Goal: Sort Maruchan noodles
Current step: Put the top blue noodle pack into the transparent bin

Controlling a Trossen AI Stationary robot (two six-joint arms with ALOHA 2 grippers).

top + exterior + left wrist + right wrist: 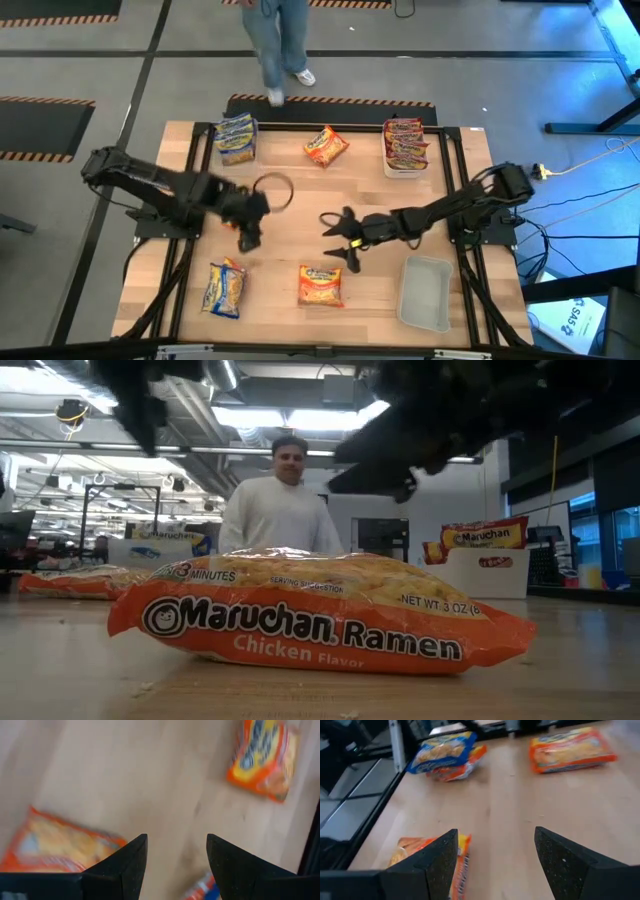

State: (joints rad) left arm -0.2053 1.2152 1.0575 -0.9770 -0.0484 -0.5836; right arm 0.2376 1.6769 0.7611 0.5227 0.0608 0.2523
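Several Maruchan noodles packets lie flat on the wooden table. A blue-and-yellow packet [224, 288] rests on an orange one near the left corner, and an orange packet [320, 285] lies near the middle; it fills the low view [320, 620]. Another orange packet [325, 146] sits at the far side. Blue-and-yellow packets [235, 137] fill a far-left tub, and red ones [405, 143] a far-right tub. My left gripper [248, 236] hovers open left of centre, empty [176, 865]. My right gripper [340, 240] hovers open at the centre, empty [495, 865].
An empty clear tub [425, 292] stands near the right corner. A person [280, 510] stands beyond the far edge. Black frame rails [190, 180] run along the table's sides. Bare wood lies between the two grippers and along the middle.
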